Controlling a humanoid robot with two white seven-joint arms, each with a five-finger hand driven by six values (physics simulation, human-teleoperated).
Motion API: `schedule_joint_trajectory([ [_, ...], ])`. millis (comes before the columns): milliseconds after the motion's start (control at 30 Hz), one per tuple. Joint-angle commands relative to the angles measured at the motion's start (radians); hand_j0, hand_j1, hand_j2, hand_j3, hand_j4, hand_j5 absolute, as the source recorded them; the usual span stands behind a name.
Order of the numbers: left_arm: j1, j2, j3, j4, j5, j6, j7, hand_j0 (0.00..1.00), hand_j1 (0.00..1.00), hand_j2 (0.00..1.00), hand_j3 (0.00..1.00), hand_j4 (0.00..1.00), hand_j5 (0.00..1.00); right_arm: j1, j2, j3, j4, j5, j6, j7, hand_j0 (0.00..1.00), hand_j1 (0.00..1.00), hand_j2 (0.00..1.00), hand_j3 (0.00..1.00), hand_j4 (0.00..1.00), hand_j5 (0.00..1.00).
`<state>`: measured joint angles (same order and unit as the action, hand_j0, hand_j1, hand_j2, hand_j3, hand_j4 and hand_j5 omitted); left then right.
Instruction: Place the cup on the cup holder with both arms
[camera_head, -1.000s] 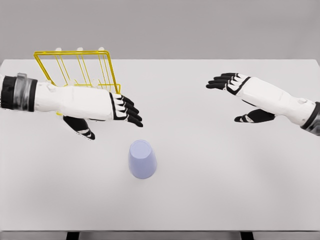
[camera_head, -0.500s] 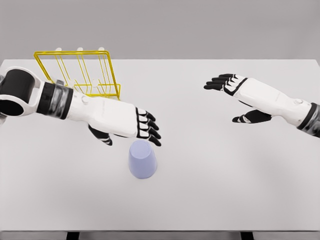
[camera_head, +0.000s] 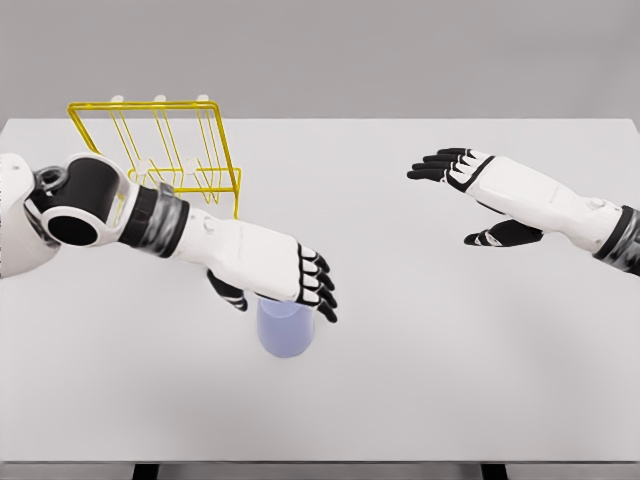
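Note:
A pale lilac cup (camera_head: 284, 332) stands upside down on the white table (camera_head: 450, 340), near the front middle. My left hand (camera_head: 290, 287) hovers directly over its top, covering the upper part, fingers spread and not closed around it. A yellow wire cup holder (camera_head: 160, 145) stands at the back left, partly hidden behind my left forearm. My right hand (camera_head: 465, 195) hangs open above the table's right side, far from the cup.
The left elbow and upper arm (camera_head: 75, 200) fill the left edge in front of the holder. The table's front edge (camera_head: 320, 462) runs well below the cup.
My left hand has moved right and toward the front, from beside the holder to over the cup's top. The right hand has stayed almost still. The cup has not moved.

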<state>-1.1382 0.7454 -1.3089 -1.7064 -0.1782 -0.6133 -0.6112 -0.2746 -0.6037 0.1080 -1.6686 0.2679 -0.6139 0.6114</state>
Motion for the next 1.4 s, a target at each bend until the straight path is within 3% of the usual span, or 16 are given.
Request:
schedule_joint_trajectory([
  [0,0.0,-0.014,0.0,0.011,-0.021,0.002,0.0,0.95,0.95,0.95,0.95,0.95,0.95,0.0,-0.001,0.001,0.0,-0.007,0.003,-0.001,1.0,1.0,1.0,1.0,1.0,1.0],
  [633,0.008,-0.044,-0.036,0.047,-0.052,0.002,0.0,0.94,0.94,0.94,0.94,0.94,0.94,-0.002,0.035,0.002,0.0,0.031,0.003,-0.001,1.0,1.0,1.0,1.0,1.0,1.0],
  [733,0.011,-0.044,-0.044,0.045,-0.05,0.002,0.0,0.88,0.88,0.88,0.88,0.88,0.88,-0.003,0.036,0.009,0.0,0.031,0.003,-0.001,1.0,1.0,1.0,1.0,1.0,1.0],
  [933,0.008,-0.043,-0.046,0.045,-0.05,0.002,0.0,0.65,0.65,0.65,0.65,0.65,0.65,-0.006,0.036,0.012,0.001,0.033,0.003,-0.001,1.0,1.0,1.0,1.0,1.0,1.0],
  [1200,0.002,-0.034,-0.043,0.041,-0.043,0.002,0.0,0.55,0.55,0.55,0.55,0.55,0.55,-0.009,0.036,0.012,0.003,0.039,0.003,-0.001,1.0,1.0,1.0,1.0,1.0,1.0],
  [1367,-0.005,-0.023,-0.032,0.033,-0.037,0.002,0.0,0.55,0.55,0.55,0.55,0.55,0.55,-0.009,0.048,0.013,0.003,0.048,0.003,-0.001,1.0,1.0,1.0,1.0,1.0,1.0],
])
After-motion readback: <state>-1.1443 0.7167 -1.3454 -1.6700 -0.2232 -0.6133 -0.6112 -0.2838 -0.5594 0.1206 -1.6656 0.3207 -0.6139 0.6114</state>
